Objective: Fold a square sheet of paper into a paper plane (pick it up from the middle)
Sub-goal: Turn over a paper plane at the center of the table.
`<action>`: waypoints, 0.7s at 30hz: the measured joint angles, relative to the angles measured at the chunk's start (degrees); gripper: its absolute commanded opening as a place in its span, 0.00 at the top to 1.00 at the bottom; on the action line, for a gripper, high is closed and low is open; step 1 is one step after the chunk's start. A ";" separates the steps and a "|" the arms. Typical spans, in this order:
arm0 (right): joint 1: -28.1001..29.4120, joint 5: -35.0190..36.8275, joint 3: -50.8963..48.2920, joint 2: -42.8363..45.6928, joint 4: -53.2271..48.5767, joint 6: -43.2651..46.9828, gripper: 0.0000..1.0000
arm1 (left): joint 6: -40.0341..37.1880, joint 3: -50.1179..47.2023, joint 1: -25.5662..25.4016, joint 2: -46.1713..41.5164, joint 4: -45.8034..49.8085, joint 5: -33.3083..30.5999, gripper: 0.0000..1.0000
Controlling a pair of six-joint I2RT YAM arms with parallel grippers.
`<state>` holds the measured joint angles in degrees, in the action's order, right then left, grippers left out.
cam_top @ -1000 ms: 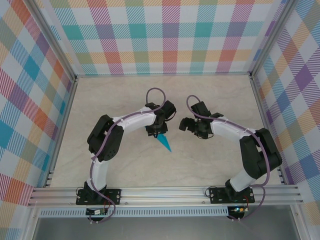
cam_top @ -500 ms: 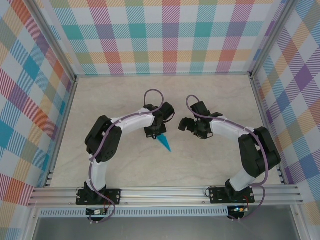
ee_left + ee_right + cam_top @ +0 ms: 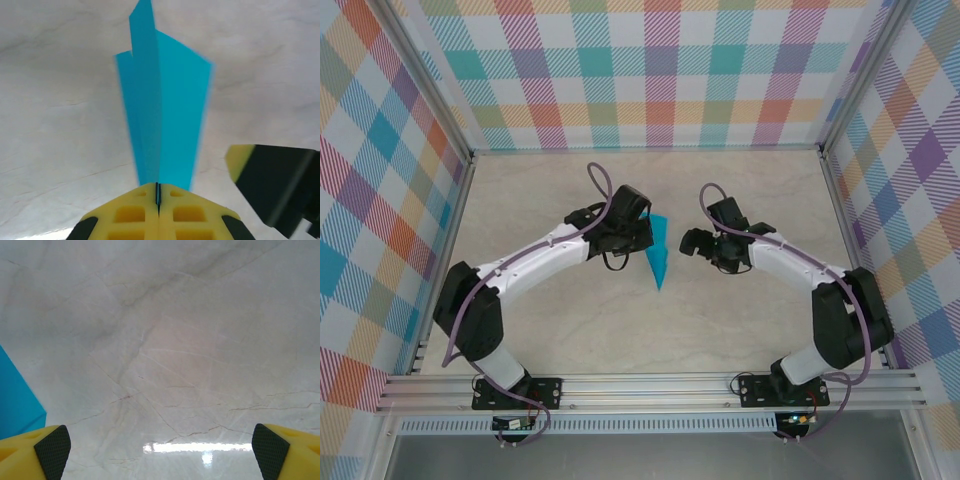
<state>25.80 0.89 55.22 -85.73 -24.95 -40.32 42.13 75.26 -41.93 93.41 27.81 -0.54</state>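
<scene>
Teal paper plane (image 3: 658, 258) now lifted up, pinched in the left claw (image 3: 157, 192); right claw (image 3: 161, 447) gapes wide

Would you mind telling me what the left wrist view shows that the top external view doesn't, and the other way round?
Left wrist view: close up, the left gripper has its yellow fingers pressed together on the paper plane, whose creased layers fan away from the pinch. Top external view: the wider layout, with the right gripper open just right of the plane and plaid walls around the table. Shared: the teal plane in the left gripper's hold, over the pale marbled tabletop.
</scene>
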 measured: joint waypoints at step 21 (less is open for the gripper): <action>3.21 -12.55 -2.47 -0.13 8.22 2.67 0.30 | 8.72 -25.44 3.85 3.93 -25.00 5.97 1.00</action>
<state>29.02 -11.66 52.75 -85.86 -16.73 -37.65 50.85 49.82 -38.09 97.34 2.81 5.43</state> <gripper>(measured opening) 0.711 0.037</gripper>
